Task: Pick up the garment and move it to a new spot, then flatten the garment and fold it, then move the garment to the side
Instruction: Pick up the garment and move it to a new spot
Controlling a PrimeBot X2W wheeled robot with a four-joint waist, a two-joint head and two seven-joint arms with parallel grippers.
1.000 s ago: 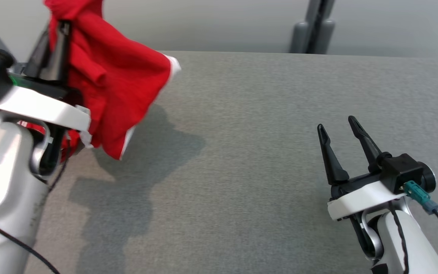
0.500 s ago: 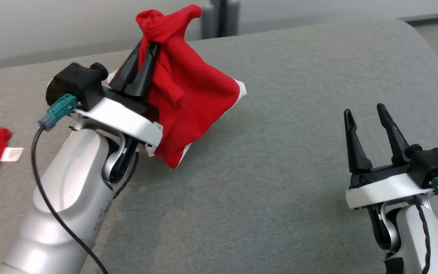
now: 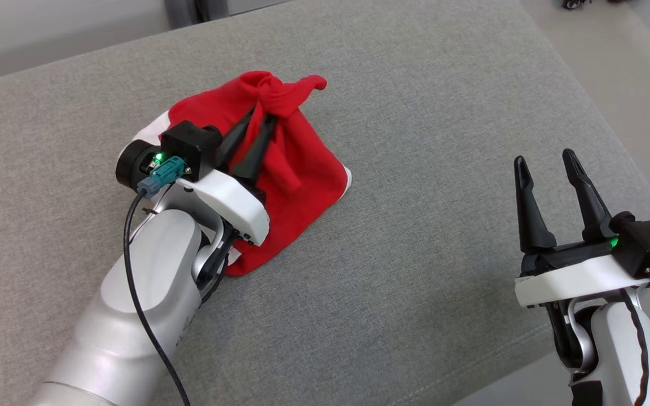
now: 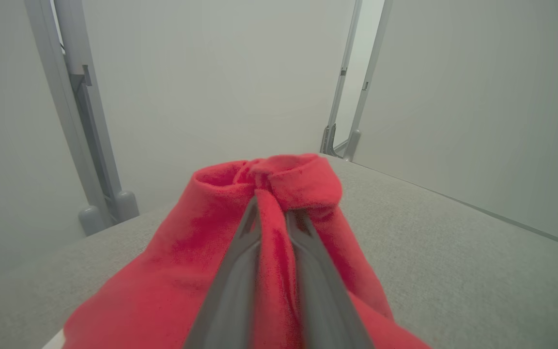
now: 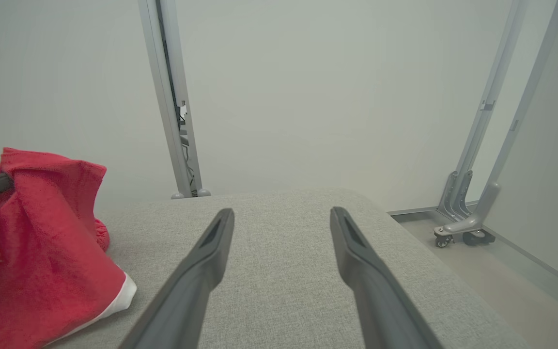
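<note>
On the grey cushion (image 3: 415, 113), my left claw (image 3: 262, 117) pinches the red garment (image 3: 302, 169) by its peak to place it; my right claw (image 3: 546, 159) hovers open.

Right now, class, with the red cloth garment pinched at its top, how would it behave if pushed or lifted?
The red cloth garment looks floppy, draping tent-like from the left gripper's fingers. Probably light: one pinch holds it. Pushed along the grey fabric surface, it would likely bunch, not slide.

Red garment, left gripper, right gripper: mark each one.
Red garment (image 3: 308, 169), head view, draped side.
Left gripper (image 3: 263, 117), head view, between fingertips pinching cloth.
Right gripper (image 3: 544, 158), head view, between open fingertips.
</note>
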